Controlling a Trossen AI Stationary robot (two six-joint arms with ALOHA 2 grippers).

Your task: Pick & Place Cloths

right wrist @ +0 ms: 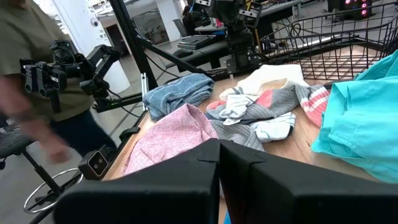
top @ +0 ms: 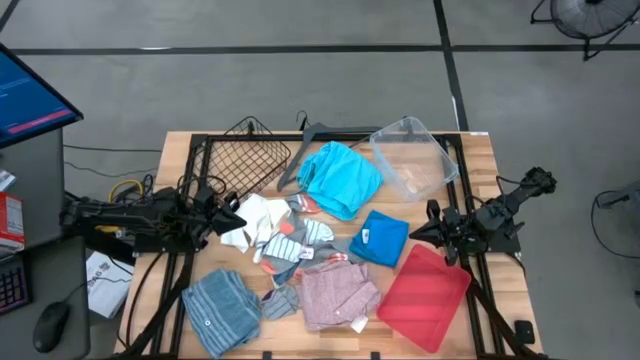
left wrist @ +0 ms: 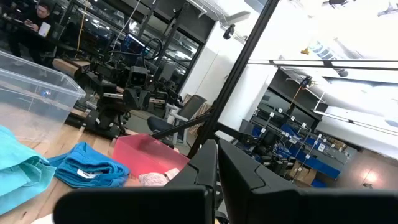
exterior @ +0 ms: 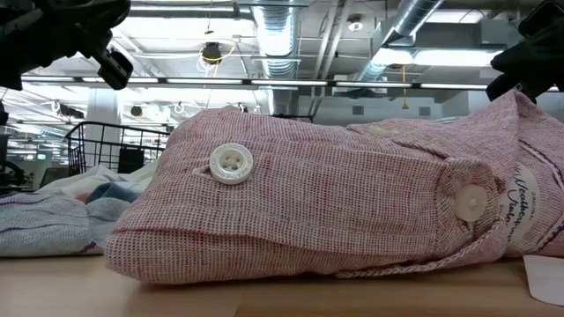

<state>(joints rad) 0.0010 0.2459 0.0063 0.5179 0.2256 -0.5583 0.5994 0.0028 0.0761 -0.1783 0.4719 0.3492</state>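
Observation:
Several cloths lie on the wooden table: turquoise (top: pixel 340 178), royal blue (top: pixel 382 238), white (top: pixel 258 216), grey socks with orange trim (top: pixel 292 246), pink checked (top: pixel 338 296) and blue-grey striped (top: pixel 222 308). The pink checked garment (exterior: pixel 335 202) fills the low view. My left gripper (top: pixel 238 222) is shut and hovers over the white cloth at the table's left side; its closed fingers (left wrist: pixel 217 171) hold nothing. My right gripper (top: pixel 415 233) is shut too and hangs in the air just right of the royal blue cloth; its fingers (right wrist: pixel 219 168) point across the pile.
A flat red tray (top: pixel 425 295) lies near the right front corner. A clear plastic bin (top: pixel 413 158) stands at the far right, a black wire basket (top: pixel 245 160) at the far left, a dark hanger (top: pixel 312 133) between them. A person (right wrist: pixel 25 68) stands beyond the table.

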